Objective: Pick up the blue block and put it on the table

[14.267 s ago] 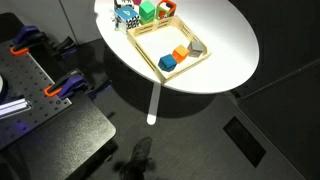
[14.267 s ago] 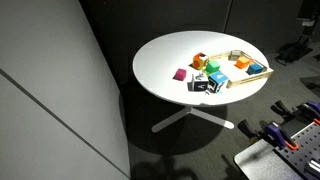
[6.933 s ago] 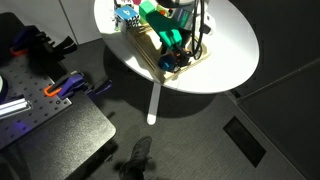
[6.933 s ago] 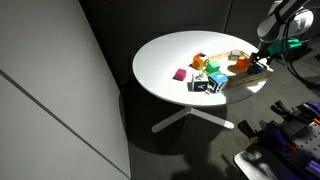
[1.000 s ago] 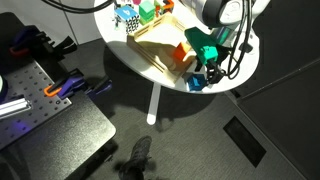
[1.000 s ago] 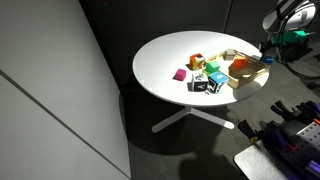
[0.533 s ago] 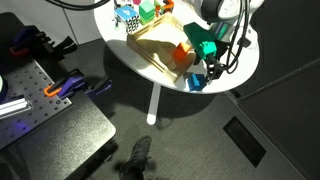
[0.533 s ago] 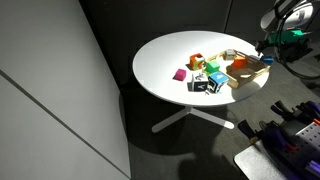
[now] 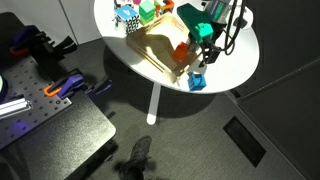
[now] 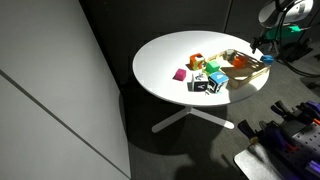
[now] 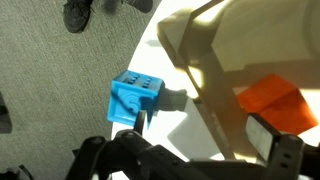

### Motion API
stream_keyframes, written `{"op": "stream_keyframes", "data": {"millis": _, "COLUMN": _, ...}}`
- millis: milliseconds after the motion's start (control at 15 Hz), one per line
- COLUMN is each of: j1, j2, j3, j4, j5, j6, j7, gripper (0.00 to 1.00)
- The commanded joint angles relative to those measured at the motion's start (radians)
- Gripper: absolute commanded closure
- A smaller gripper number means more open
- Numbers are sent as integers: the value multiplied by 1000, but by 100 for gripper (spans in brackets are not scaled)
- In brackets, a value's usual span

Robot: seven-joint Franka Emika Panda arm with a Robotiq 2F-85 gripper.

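Note:
The blue block [image 9: 197, 81] sits on the round white table [image 9: 232, 74] near its edge, just outside the wooden tray [image 9: 150, 50]. In the wrist view the blue block [image 11: 135, 100] lies on the table beside the tray's wall [image 11: 215, 90]. My gripper [image 9: 201, 62] hangs open and empty above the tray's corner, a little above and apart from the block. In the wrist view the gripper's fingers [image 11: 198, 128] stand apart with nothing between them. An orange block [image 9: 181, 50] lies in the tray.
A green block [image 9: 147, 12] and a blue-and-white speckled object [image 9: 125, 15] stand at the table's far side. Several small blocks [image 10: 200, 75] lie beside the tray [image 10: 248, 72]. A dark workbench with orange clamps [image 9: 62, 88] stands beside the table.
My gripper has let go of the blue block and lifted away from it toward the tray. The block has moved out of the tray onto the table near the edge.

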Motion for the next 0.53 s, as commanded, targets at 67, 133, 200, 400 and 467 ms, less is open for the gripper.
{"op": "stream_keyframes", "data": {"millis": 67, "j1": 1, "j2": -148, "j3": 54, "j4": -133, "j5": 13, "j6": -50, "j7": -108, "gripper": 0}}
{"op": "stream_keyframes", "data": {"millis": 133, "j1": 6, "j2": -170, "j3": 59, "j4": -150, "j5": 9, "j6": -79, "j7": -120, "gripper": 0}}
{"op": "stream_keyframes", "data": {"millis": 200, "j1": 14, "j2": -191, "j3": 60, "j4": -165, "j5": 4, "j6": -107, "j7": -125, "gripper": 0}}
{"op": "stream_keyframes", "data": {"millis": 400, "j1": 47, "j2": -252, "j3": 45, "j4": -208, "j5": -21, "j6": -186, "j7": -110, "gripper": 0}}
{"op": "stream_keyframes", "data": {"millis": 467, "j1": 59, "j2": -273, "j3": 40, "j4": -227, "j5": -31, "j6": -197, "j7": -97, "gripper": 0}}
